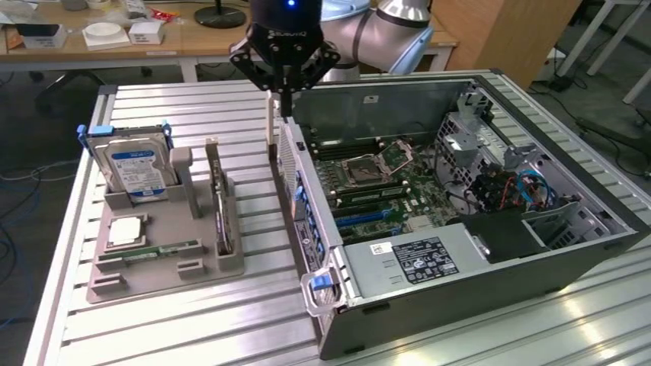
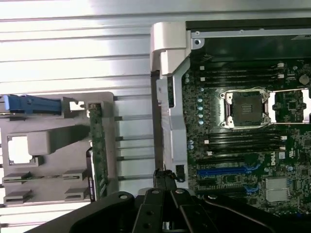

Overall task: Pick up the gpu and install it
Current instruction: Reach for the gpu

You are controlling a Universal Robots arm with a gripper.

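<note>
Starting at the exterior view's left, we see a grey plastic holder tray [image 1: 168,221] on the ribbed aluminium table [image 1: 183,320]. At its far-left corner a silver hard drive with a blue-and-white label [image 1: 130,166] stands upright. The print on that label is too small for us to read. Nearer to us on the tray lie a square silver processor chip [image 1: 127,229] and a narrow green memory stick [image 1: 152,250]. On the tray's right side the gpu [image 1: 221,202], a thin dark circuit card, stands on edge in its slot, so we judge the pick-up not yet done.

Further right, the black claw gripper [image 1: 288,105] hangs over the left wall of the open dark-grey computer case [image 1: 478,305]. Its fingers are pressed together with nothing between them, and it is apart from the gpu.

Inside the case, the green motherboard [image 1: 407,191] shows an open processor socket [image 1: 361,168] and bare blue expansion slots [image 1: 361,219]. By our reckoning the whole installation remains. In the wrist view we can read "DELL" printed on the board. The white label on the silver power supply box [image 1: 428,259] carries fine print we cannot make out.
</note>
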